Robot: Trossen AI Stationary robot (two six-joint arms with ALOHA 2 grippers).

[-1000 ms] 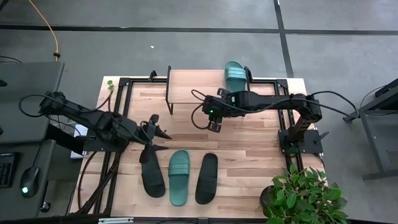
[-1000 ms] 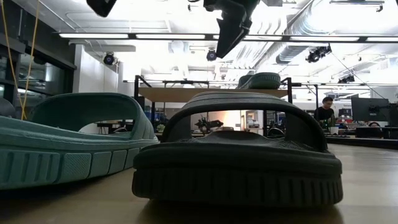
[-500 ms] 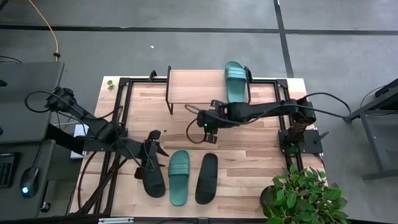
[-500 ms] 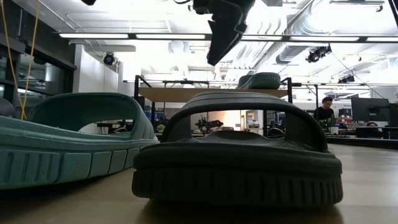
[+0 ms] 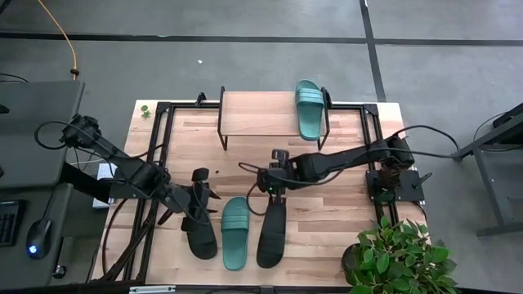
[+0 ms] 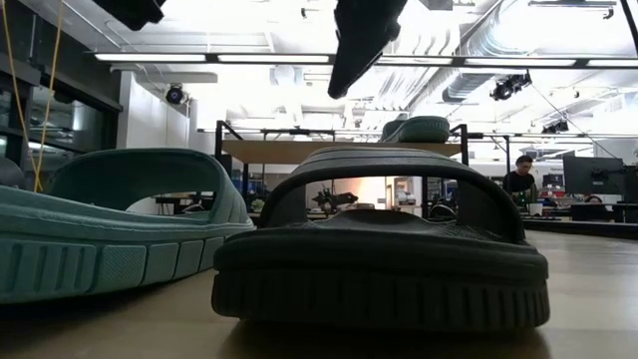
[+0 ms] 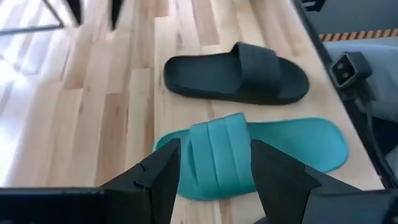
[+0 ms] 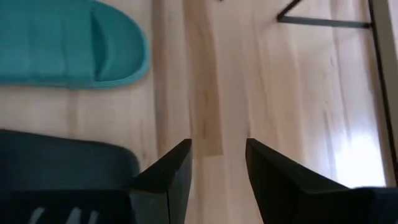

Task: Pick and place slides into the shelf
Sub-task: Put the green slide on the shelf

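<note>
Three slides lie low in the centre of the high view: a black slide on the left, a teal slide in the middle and a second black slide on the right. The fourth, another teal slide, already rests on the right end of the shelf at upper centre.

My worry is collision. Both arms converge on the same tight row, and the slides are close enough that closing on one could nudge its neighbour or pinch two straps together. A grip on a sole edge rather than the strap would probably let the slide swing or slip on the way up to the shelf.

I see the right gripper just above the toe end of the right-hand black slide in the high view. Its wrist camera shows the fingers spread with bare table between them and the black slide at the lower left, so nothing is held. The left gripper hangs by the upper end of the left-hand black slide. Its fingers are spread and empty, framing the teal slide's strap in its wrist view, though how high it sits above the slides is hard to judge.
</note>
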